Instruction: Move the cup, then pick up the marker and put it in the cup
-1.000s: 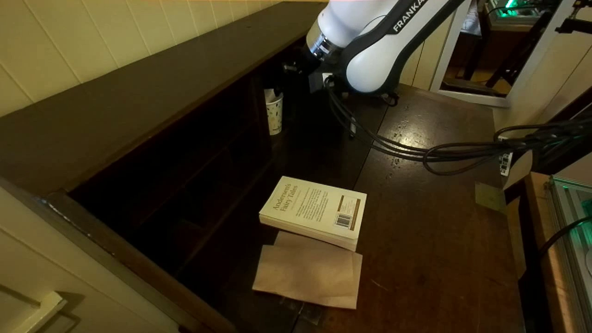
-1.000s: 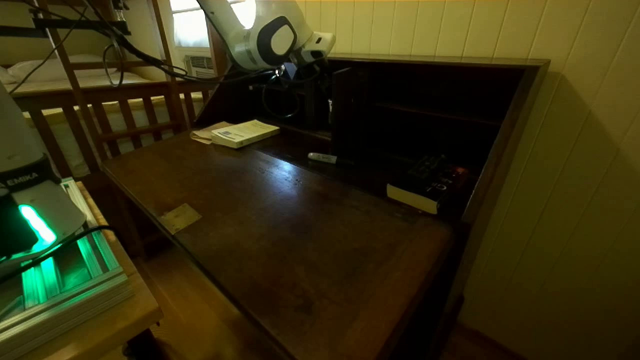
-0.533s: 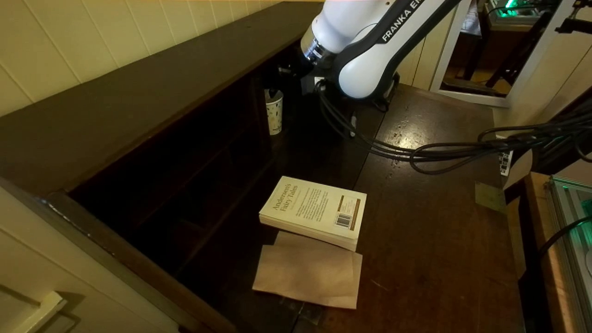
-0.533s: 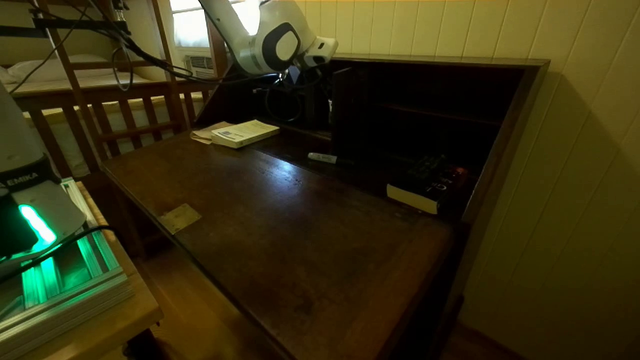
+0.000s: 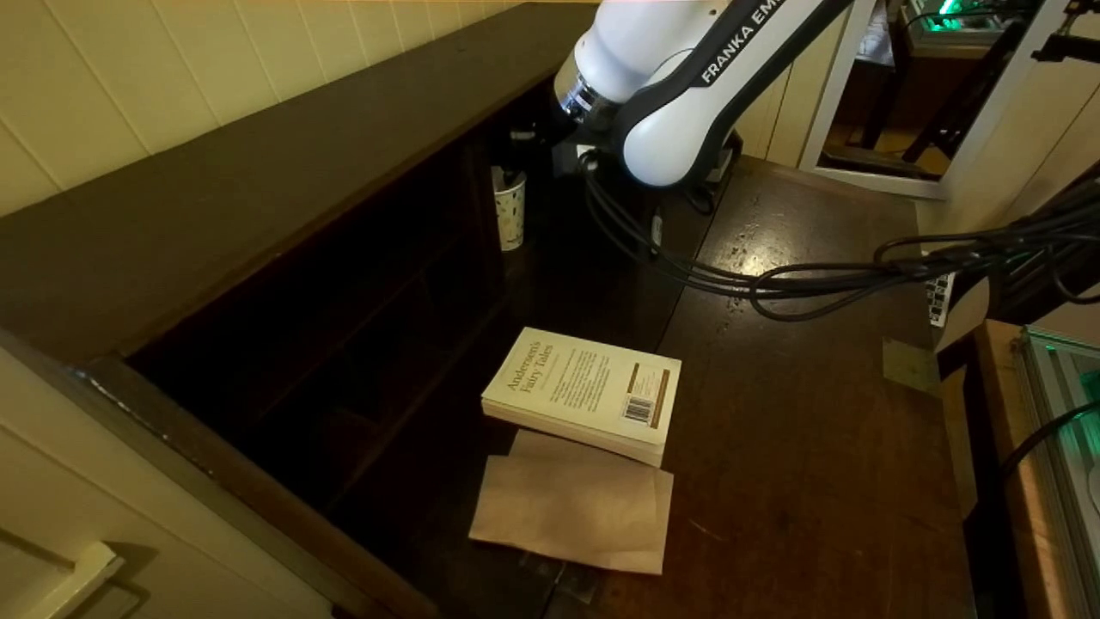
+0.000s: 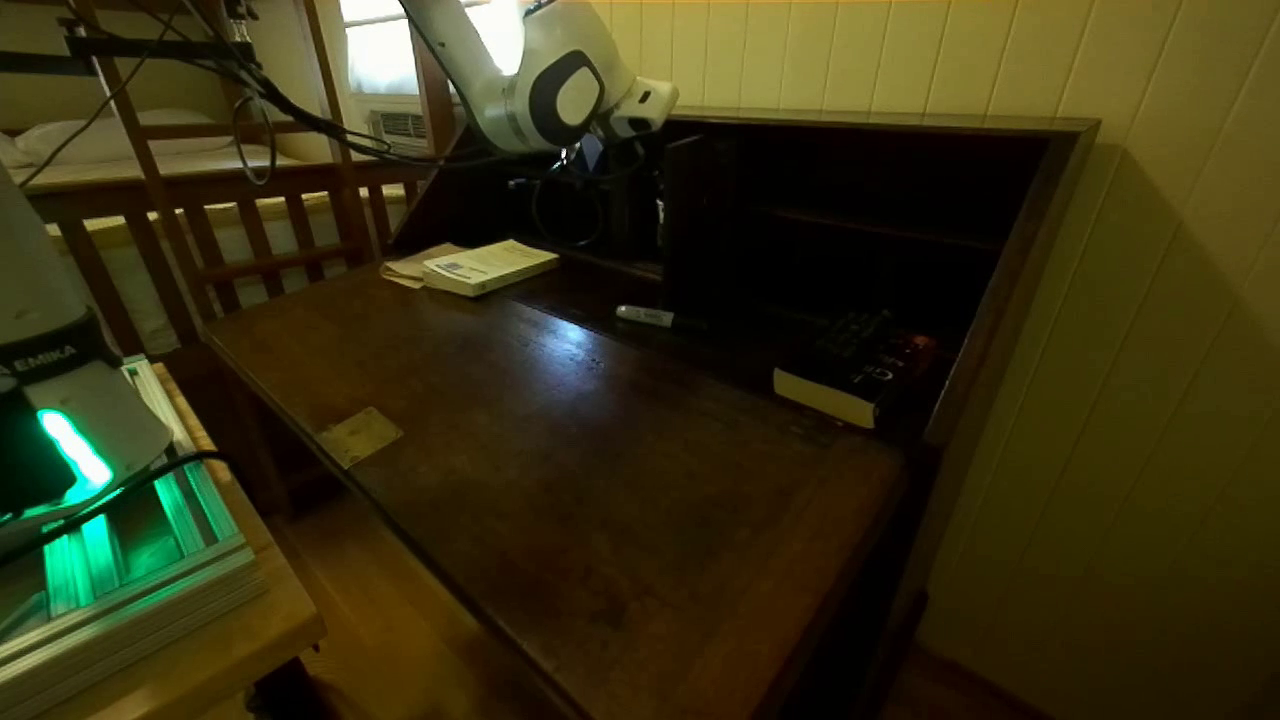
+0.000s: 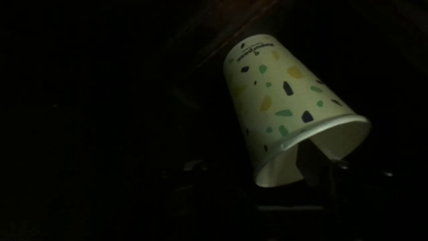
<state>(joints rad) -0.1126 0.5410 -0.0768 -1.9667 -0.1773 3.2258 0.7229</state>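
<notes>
A white paper cup [image 5: 510, 215] speckled green, yellow and dark stands upright against the cubby front in an exterior view. My gripper [image 5: 513, 165] reaches down into its mouth from above. In the wrist view the cup [image 7: 284, 97] fills the middle right. One dark finger [image 7: 311, 164] is inside the rim, apart from the left wall there. Darkness hides the opposite finger, so whether the jaws pinch the cup wall does not show. The marker [image 6: 645, 316], pale with a dark end, lies on the desk; it also appears as a small pale stick [image 5: 656, 234] behind the cables.
A cream book [image 5: 589, 387] and folded brown paper [image 5: 576, 511] lie on the desk. A dark thick book [image 6: 855, 370] lies near the cubbies. An upright divider [image 6: 690, 225] stands close to the cup. Arm cables [image 5: 773, 288] hang low over the desk.
In an exterior view the arm has shifted left and slightly down toward the cup, and its cables have swung along. The cup, marker and books stay where they were.
</notes>
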